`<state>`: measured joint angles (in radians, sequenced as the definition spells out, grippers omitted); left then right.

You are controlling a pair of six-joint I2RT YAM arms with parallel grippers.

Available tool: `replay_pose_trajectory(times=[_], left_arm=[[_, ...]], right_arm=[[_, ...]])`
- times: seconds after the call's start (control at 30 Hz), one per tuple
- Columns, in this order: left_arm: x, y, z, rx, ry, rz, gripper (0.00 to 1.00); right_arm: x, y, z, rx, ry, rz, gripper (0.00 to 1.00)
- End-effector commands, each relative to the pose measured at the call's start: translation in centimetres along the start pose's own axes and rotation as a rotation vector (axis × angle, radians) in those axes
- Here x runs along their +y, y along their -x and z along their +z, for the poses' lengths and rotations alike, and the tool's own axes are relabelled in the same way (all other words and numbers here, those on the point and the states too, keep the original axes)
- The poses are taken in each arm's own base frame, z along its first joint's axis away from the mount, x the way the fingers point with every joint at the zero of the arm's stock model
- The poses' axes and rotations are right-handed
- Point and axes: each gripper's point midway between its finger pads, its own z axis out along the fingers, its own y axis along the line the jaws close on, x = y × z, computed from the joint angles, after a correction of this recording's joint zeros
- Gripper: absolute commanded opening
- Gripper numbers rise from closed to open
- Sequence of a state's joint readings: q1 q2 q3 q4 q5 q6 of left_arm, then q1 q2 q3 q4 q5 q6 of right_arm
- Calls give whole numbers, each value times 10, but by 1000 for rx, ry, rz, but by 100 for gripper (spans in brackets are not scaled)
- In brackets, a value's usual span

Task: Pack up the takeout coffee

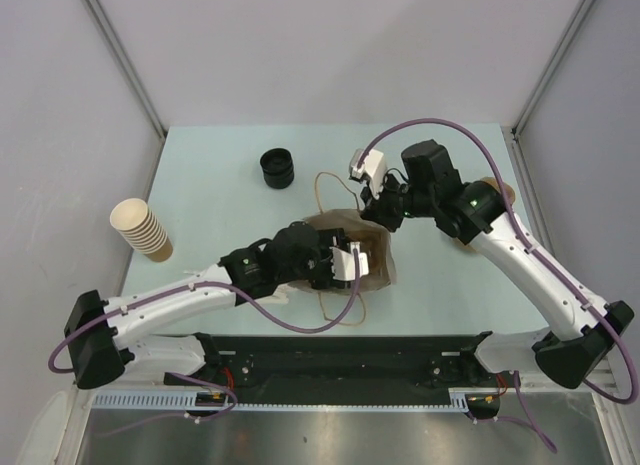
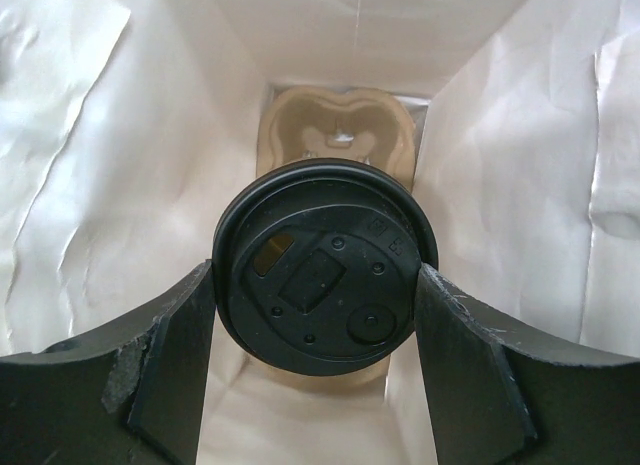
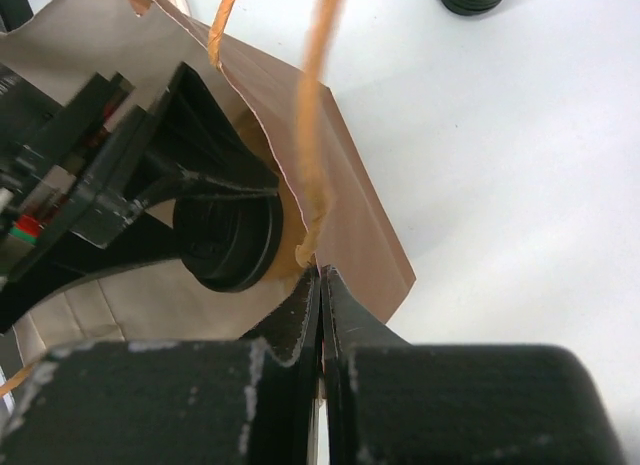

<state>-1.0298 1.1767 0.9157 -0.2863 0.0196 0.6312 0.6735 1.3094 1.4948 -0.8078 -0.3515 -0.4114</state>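
Insertion step, I judge: the left gripper (image 1: 345, 261) has its jaws clamped on the takeout coffee (image 2: 325, 275) inside the paper bag (image 3: 352, 215), over the pulp carrier (image 2: 340, 120). The right gripper (image 3: 320, 285), jaws closed, pinches the bag's rim. Next it needs square seating, then release.

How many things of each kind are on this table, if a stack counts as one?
Lidded coffee cup: 1
Brown paper bag: 1
Pulp cup holder inside the bag: 1
Stack of cream paper cups: 1
Stack of black lids: 1
Pulp cup holders behind the right arm: at least 1
Total: at least 6
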Motion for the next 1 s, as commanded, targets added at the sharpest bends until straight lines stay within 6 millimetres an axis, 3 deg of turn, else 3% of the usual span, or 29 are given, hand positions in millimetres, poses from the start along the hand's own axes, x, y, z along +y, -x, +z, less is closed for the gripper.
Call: replay_pose_trajectory(times=[0.0, 0.43, 0.97], left_arm=[[2, 11, 10, -40, 27, 44, 32], [1, 6, 31, -13, 41, 94, 30], [-12, -25, 40, 81, 12, 119, 29]], right_arm=[[3, 28, -15, -131, -44, -21, 0], [24, 29, -15, -154, -4, -22, 0], [32, 27, -14, -145, 21, -45, 0]])
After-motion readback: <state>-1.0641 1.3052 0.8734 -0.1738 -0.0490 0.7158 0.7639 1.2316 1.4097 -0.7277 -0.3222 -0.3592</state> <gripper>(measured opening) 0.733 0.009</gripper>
